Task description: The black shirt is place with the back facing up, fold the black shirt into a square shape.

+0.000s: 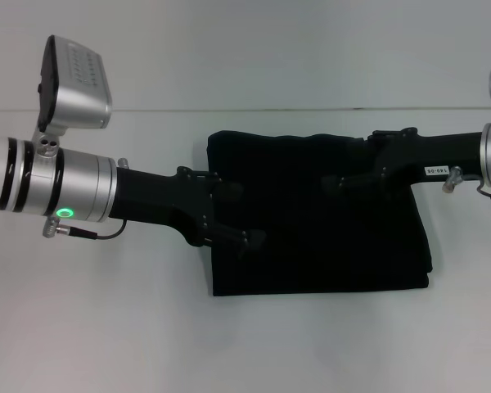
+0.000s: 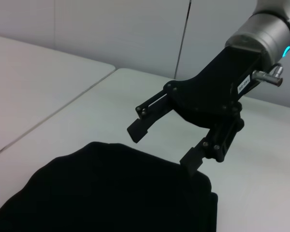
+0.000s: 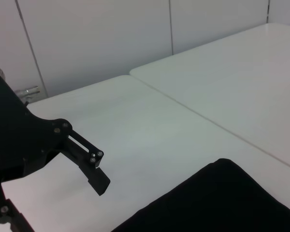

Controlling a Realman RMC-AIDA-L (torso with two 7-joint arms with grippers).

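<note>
Black shirt [image 1: 327, 237]: folded into a compact, near-square block, lying flat on the white table [image 1: 106, 327], slightly toward 3 o'clock of centre in the head view. No lettering shows; only plain black fabric.

Left gripper [image 1: 244, 214]: enters from 9 o'clock, poised over the shirt's 9 o'clock edge, fingers spread, nothing between them. Also seen in the right wrist view [image 3: 63, 193], apart from the cloth.

Right gripper [image 1: 337, 173]: enters from 3 o'clock, over the shirt's 1 o'clock part. In the left wrist view [image 2: 164, 147] its fingers are spread wide, one fingertip at the fabric's edge, nothing pinched.
</note>
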